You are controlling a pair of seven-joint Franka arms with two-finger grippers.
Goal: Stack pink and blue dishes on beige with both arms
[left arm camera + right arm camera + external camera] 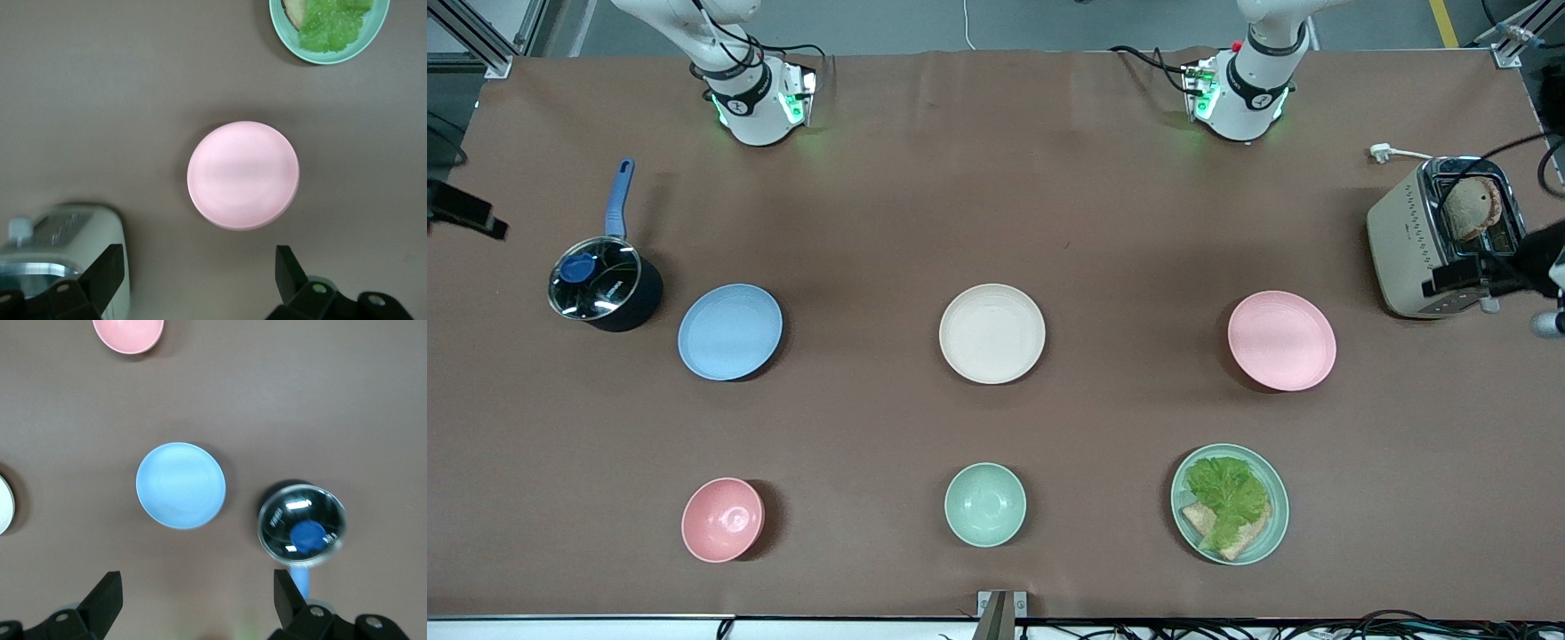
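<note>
The pale pink plate [1281,340] lies toward the left arm's end of the table, the light blue plate [729,332] toward the right arm's end. Between them sits the cream-beige plate [991,333], with nothing on it. All three rest flat on the brown cloth in one row. My left gripper [199,260] hangs open and empty high over bare cloth beside the pink plate [243,175]. My right gripper [197,583] is also open and empty, high over bare cloth beside the blue plate [181,485]. A sliver of the beige plate [3,507] shows in the right wrist view.
A lidded dark pot [605,284] with a blue handle stands beside the blue plate. A toaster [1440,236] holding bread stands beside the pink plate. Nearer the front camera sit a pink bowl [722,519], a mint bowl [984,504] and a mint plate [1276,524] with lettuce and bread.
</note>
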